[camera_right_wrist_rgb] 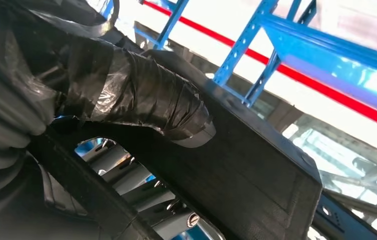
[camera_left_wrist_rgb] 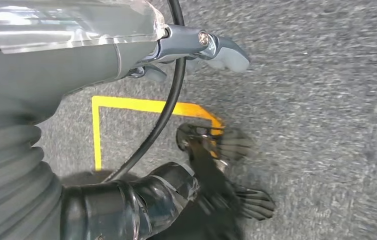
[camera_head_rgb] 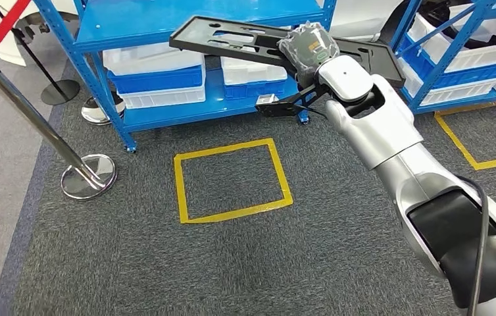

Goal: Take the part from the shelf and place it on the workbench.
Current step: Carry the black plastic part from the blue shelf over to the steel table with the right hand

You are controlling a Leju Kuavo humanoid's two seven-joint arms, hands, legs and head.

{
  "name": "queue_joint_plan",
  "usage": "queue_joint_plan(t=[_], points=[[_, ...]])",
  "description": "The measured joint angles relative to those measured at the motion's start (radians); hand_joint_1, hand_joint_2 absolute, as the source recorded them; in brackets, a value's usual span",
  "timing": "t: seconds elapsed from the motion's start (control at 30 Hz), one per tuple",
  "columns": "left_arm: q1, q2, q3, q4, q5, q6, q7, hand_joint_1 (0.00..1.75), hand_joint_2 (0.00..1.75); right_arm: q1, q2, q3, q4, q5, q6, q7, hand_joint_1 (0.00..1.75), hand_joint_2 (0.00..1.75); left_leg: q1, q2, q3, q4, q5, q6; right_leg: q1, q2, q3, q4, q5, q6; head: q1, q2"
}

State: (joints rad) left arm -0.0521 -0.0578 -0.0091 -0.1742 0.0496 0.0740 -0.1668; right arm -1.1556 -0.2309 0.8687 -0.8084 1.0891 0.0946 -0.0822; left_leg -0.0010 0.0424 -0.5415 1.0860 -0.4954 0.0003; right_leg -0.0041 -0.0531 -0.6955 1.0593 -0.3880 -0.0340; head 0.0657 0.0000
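1. The right robot hand (camera_head_rgb: 308,46) grips the part (camera_head_rgb: 232,38), a flat black panel, with its thumb (camera_right_wrist_rgb: 141,100) pressed on one face, probably to keep it level for carrying.
2. Left robot hand (camera_left_wrist_rgb: 196,47): empty, fingers loosely apart.
3. Beyond the right robot hand stands the blue shelf (camera_head_rgb: 193,16); below it lies grey carpet (camera_head_rgb: 166,263) with a yellow taped square (camera_head_rgb: 232,179).

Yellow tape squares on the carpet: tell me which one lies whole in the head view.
The yellow square in front of the left blue shelf; the other square is cut off at the right edge.
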Motion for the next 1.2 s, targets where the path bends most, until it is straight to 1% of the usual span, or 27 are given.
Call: queue_joint_plan(t=[0.03,0.07,0.13,0.17,0.2,0.27,0.3,0.33,0.37,0.43,0.5,0.57,0.6,0.63,0.67,0.7,0.77,0.8,0.83,0.87,0.9,0.93,0.97,1.03,1.07,1.13,1.2], points=[[-0.002,0.001,0.000,0.000,0.000,0.000,-0.001,0.00,1.75,0.000,-0.001,-0.006,0.000,0.001,0.000,0.002,1.75,1.75,-0.007,0.006,0.032,-0.054,-0.019,0.006,-0.002,-0.010,-0.003,-0.004,0.012,0.004,0.000,0.000],[-0.003,0.001,0.000,0.000,0.000,0.000,-0.001,0.00,1.75,0.000,-0.001,-0.010,0.001,0.001,-0.001,0.003,1.75,1.75,-0.011,0.003,0.042,-0.086,-0.021,0.011,-0.004,-0.020,-0.004,-0.011,0.025,0.010,-0.001,0.000],[-0.003,0.001,0.001,0.000,0.000,0.000,-0.001,0.00,1.75,0.002,-0.001,-0.012,0.003,0.001,-0.001,0.003,1.75,1.75,-0.009,-0.010,0.029,-0.105,0.015,0.024,-0.007,-0.016,-0.009,-0.018,0.024,0.022,-0.001,0.000],[-0.001,0.001,0.001,0.000,0.000,-0.001,-0.001,0.00,1.75,0.003,-0.002,-0.012,0.004,0.001,-0.001,0.003,1.75,1.75,-0.006,-0.014,0.021,-0.115,0.033,0.032,-0.008,-0.001,-0.015,-0.004,-0.005,0.027,0.000,0.000],[0.000,0.001,0.001,0.000,0.000,-0.001,-0.001,0.00,1.75,0.003,-0.002,-0.013,0.005,0.001,-0.001,0.003,1.75,1.75,-0.003,-0.017,0.009,-0.122,0.052,0.038,-0.009,0.018,-0.024,0.028,-0.053,0.031,0.000,0.000],[-0.001,0.001,0.001,0.000,0.000,-0.001,0.000,0.00,1.75,0.004,-0.003,-0.013,0.008,0.001,-0.001,0.003,1.75,1.75,-0.004,-0.030,-0.031,-0.119,0.083,0.045,-0.010,0.043,-0.042,0.143,-0.160,0.037,0.000,0.000],[-0.002,0.001,0.001,0.000,0.000,-0.001,-0.001,0.00,1.75,0.004,-0.003,-0.013,0.010,0.001,-0.001,0.003,1.75,1.75,-0.003,-0.039,-0.052,-0.115,0.098,0.044,-0.010,0.046,-0.046,0.202,-0.185,0.040,0.000,0.000],[-0.002,0.000,0.001,0.000,-0.001,-0.001,-0.001,0.00,1.75,0.005,-0.004,-0.013,0.012,0.003,-0.001,0.002,1.75,1.75,-0.002,-0.049,-0.076,-0.110,0.113,0.043,-0.011,0.047,-0.040,0.243,-0.183,0.043,0.000,0.000],[-0.002,0.000,0.001,0.000,-0.001,-0.001,-0.001,0.00,1.75,0.006,-0.004,-0.013,0.014,0.005,-0.001,0.001,1.75,1.75,0.000,-0.058,-0.100,-0.102,0.127,0.040,-0.013,0.049,-0.023,0.257,-0.158,0.045,0.000,0.000],[-0.001,-0.001,0.001,0.000,-0.003,-0.001,-0.001,0.00,1.75,0.006,-0.004,-0.015,0.017,0.014,-0.001,-0.004,1.75,1.75,0.006,-0.076,-0.149,-0.081,0.151,0.031,-0.018,0.065,0.053,0.193,-0.109,0.046,0.000,0.000],[-0.001,-0.002,0.002,0.000,-0.007,0.000,-0.001,0.00,1.75,0.005,-0.004,-0.022,0.020,0.024,-0.001,-0.011,1.75,1.75,0.007,-0.095,-0.187,-0.064,0.175,0.017,-0.019,0.096,0.142,0.065,-0.141,0.042,0.000,0.000],[0.001,-0.002,0.002,0.000,-0.009,0.002,-0.001,0.00,1.75,0.005,-0.003,-0.033,0.024,0.029,-0.002,-0.014,1.75,1.75,0.006,-0.115,-0.206,-0.067,0.205,0.004,-0.015,0.105,0.170,0.001,-0.171,0.032,0.000,0.000],[0.004,-0.001,0.003,0.000,-0.010,0.002,-0.001,0.00,1.75,0.005,-0.002,-0.036,0.027,0.031,-0.002,-0.014,1.75,1.75,0.007,-0.123,-0.210,-0.077,0.220,-0.002,-0.017,0.095,0.159,0.003,-0.159,0.025,0.000,0.000],[0.008,-0.001,0.003,0.001,-0.010,0.003,-0.001,0.00,1.75,0.005,-0.001,-0.037,0.029,0.033,-0.002,-0.014,1.75,1.75,0.008,-0.121,-0.218,-0.078,0.217,-0.007,-0.020,0.085,0.150,0.000,-0.147,0.018,0.000,0.000],[0.012,-0.001,0.004,0.001,-0.010,0.002,-0.002,0.00,1.75,0.006,0.000,-0.038,0.031,0.035,-0.002,-0.015,1.75,1.75,0.009,-0.109,-0.229,-0.063,0.192,-0.012,-0.022,0.075,0.139,-0.004,-0.132,0.010,0.000,0.000],[0.014,-0.001,0.004,0.001,-0.011,0.002,-0.004,0.00,1.75,0.006,0.000,-0.040,0.034,0.036,-0.003,-0.016,1.75,1.75,0.011,-0.091,-0.242,-0.030,0.147,-0.016,-0.024,0.066,0.126,-0.007,-0.118,0.003,-0.001,0.000],[0.014,-0.003,0.005,0.001,-0.014,0.000,-0.007,0.00,1.75,0.005,-0.001,-0.047,0.036,0.037,-0.004,-0.024,1.75,1.75,0.017,-0.056,-0.270,0.094,0.041,-0.025,-0.021,0.052,0.098,-0.009,-0.090,-0.003,-0.002,0.000],[0.013,-0.003,0.005,0.001,-0.015,-0.001,-0.007,0.00,1.75,0.005,-0.001,-0.052,0.036,0.037,-0.004,-0.031,1.75,1.75,0.021,-0.050,-0.277,0.160,0.017,-0.031,-0.020,0.046,0.083,-0.009,-0.078,-0.003,-0.002,0.000],[0.011,-0.003,0.006,0.001,-0.016,-0.001,-0.005,0.00,1.75,0.005,-0.002,-0.055,0.036,0.037,-0.004,-0.039,1.75,1.75,0.022,-0.047,-0.277,0.211,0.020,-0.035,-0.020,0.040,0.069,-0.009,-0.066,-0.001,-0.002,0.000],[0.010,-0.003,0.007,0.001,-0.016,-0.002,-0.003,0.00,1.75,0.005,-0.002,-0.058,0.036,0.036,-0.004,-0.046,1.75,1.75,0.023,-0.046,-0.263,0.234,0.041,-0.036,-0.020,0.036,0.054,-0.008,-0.055,0.000,-0.002,0.000],[0.010,-0.003,0.008,0.001,-0.016,-0.003,-0.002,0.00,1.75,0.004,-0.002,-0.060,0.036,0.035,-0.003,-0.050,1.75,1.75,0.024,-0.046,-0.231,0.220,0.066,-0.035,-0.019,0.033,0.040,-0.008,-0.044,0.003,-0.002,0.000],[0.010,-0.003,0.010,0.001,-0.016,-0.004,-0.001,0.00,1.75,0.003,-0.002,-0.062,0.036,0.034,-0.001,-0.053,1.75,1.75,0.022,-0.046,-0.178,0.172,0.077,-0.029,-0.018,0.031,0.029,-0.008,-0.033,0.006,-0.002,0.000],[0.009,-0.002,0.012,0.001,-0.016,-0.004,-0.001,0.00,1.75,0.001,-0.002,-0.065,0.035,0.034,0.001,-0.053,1.75,1.75,0.019,-0.045,-0.113,0.100,0.064,-0.021,-0.017,0.030,0.021,-0.007,-0.025,0.010,-0.002,0.000],[0.006,0.000,0.015,0.001,-0.017,-0.005,-0.002,0.00,1.75,-0.007,-0.004,-0.072,0.034,0.036,0.005,-0.051,1.75,1.75,0.011,-0.042,-0.014,-0.033,0.014,-0.004,-0.015,0.023,0.012,-0.008,-0.009,0.021,-0.002,0.000],[0.005,0.000,0.017,0.001,-0.018,-0.005,-0.003,0.00,1.75,-0.011,-0.005,-0.074,0.033,0.037,0.007,-0.051,1.75,1.75,0.007,-0.041,0.004,-0.066,0.000,0.002,-0.016,0.020,0.011,-0.012,-0.002,0.028,-0.002,0.000],[0.007,0.000,0.018,0.001,-0.018,-0.005,-0.004,0.00,1.75,-0.016,-0.006,-0.075,0.033,0.039,0.009,-0.050,1.75,1.75,0.007,-0.041,0.005,-0.090,0.010,0.014,-0.018,0.019,0.009,-0.015,0.007,0.041,-0.002,0.000],[0.010,-0.001,0.019,0.001,-0.019,-0.005,-0.004,0.00,1.75,-0.018,-0.007,-0.075,0.034,0.042,0.011,-0.050,1.75,1.75,0.011,-0.043,0.001,-0.103,0.031,0.029,-0.018,0.031,-0.013,0.036,-0.039,0.047,-0.001,0.000]])
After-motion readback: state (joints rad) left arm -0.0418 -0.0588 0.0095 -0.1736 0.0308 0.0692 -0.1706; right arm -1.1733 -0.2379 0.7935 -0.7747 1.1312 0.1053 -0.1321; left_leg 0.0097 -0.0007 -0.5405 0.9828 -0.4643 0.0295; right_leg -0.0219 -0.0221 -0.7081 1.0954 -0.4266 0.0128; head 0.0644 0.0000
